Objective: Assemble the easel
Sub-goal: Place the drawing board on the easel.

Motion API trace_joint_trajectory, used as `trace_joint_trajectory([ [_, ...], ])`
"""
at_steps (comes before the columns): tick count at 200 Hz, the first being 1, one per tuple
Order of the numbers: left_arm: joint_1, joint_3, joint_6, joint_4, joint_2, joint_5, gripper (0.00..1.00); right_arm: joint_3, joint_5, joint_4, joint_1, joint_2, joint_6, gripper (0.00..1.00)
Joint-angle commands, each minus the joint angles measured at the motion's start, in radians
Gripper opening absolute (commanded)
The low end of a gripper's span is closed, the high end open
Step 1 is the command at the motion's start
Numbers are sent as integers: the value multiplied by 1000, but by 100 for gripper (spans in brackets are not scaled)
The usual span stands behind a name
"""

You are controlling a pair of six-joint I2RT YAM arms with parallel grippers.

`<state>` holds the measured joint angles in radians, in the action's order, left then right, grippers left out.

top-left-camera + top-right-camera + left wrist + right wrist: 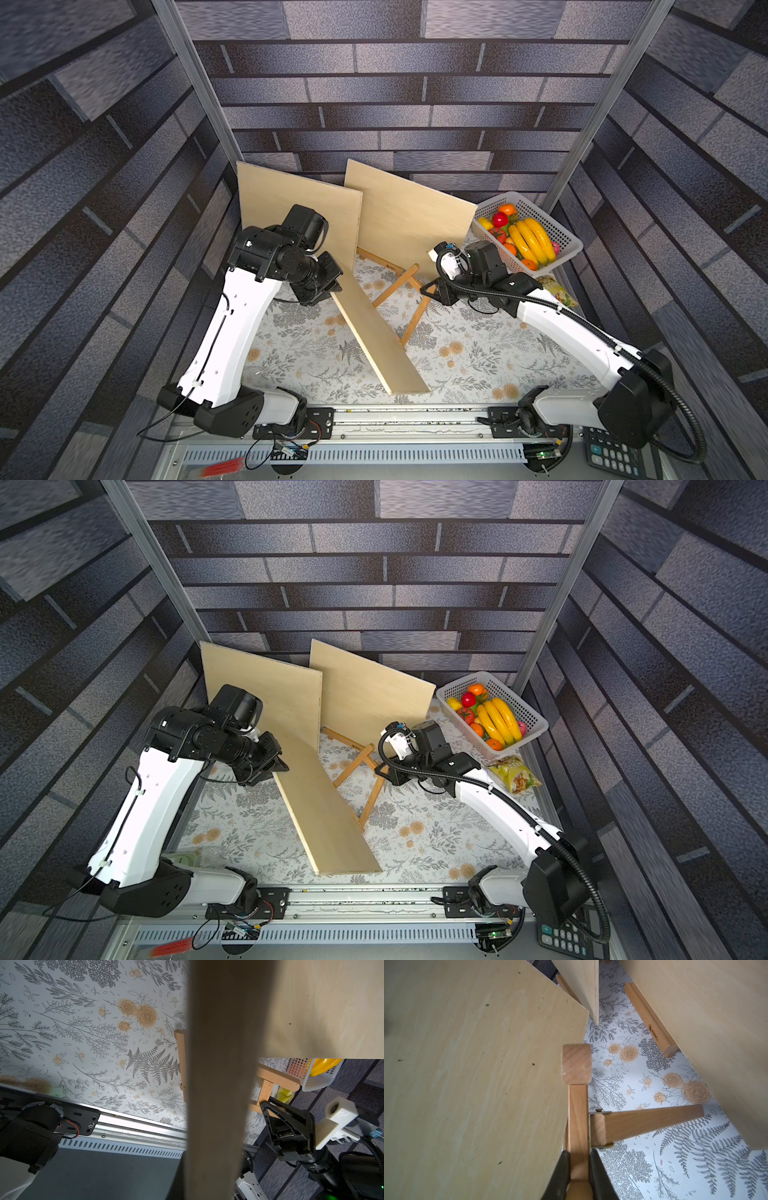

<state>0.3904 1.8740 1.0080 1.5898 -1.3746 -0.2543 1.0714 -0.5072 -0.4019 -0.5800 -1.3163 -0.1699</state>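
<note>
Over floral tablecloth (pixel 478 353), brick-pattern walls (pixel 415 83) around: left gripper (pixel 331 291) clamps board (pixel 374 332); right gripper (pixel 579 1160) clamps easel (pixel 578 1115).

We see the whole cell from high above its near side in both top views, looking steeply down over the mounting rail (pixel 415 424) and across the table (pixel 478 357) to the back wall (pixel 415 83); the pair share almost everything, shifted a little sideways. Our left wrist camera sits very near a plywood board (pixel 218 1084), which blurs across the middle; past it we look over the table back to the rail, and to the right pincer (pixel 264 1105) and fruit basket (pixel 315 1082). Our right wrist camera looks down between its own fingers (pixel 558 1174), close on the easel (pixel 578 1115), with the table below. All four views share the floral table and that board.
</note>
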Motion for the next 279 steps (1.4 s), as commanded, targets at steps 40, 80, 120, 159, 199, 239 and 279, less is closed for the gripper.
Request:
trace_joint_trajectory([
  [40,31,-13,52,135,14,-12,0,-29,-40,-80,-24,-31,-54,10],
  [80,39,-27,94,87,2,1,0,-34,-46,-69,-27,-34,-57,10],
  [120,52,-26,139,38,-20,6,0,-36,-51,-54,-29,-41,-63,10],
  [159,64,27,127,63,-66,23,0,-45,-60,-32,-30,-48,-72,9],
  [199,65,26,133,56,-90,26,0,-53,-60,-28,-32,-46,-70,9],
  [239,71,82,150,40,-152,49,0,-63,-72,-14,-32,-49,-72,8],
  [279,83,81,199,5,-165,83,0,-75,-83,4,-37,-51,-81,8],
])
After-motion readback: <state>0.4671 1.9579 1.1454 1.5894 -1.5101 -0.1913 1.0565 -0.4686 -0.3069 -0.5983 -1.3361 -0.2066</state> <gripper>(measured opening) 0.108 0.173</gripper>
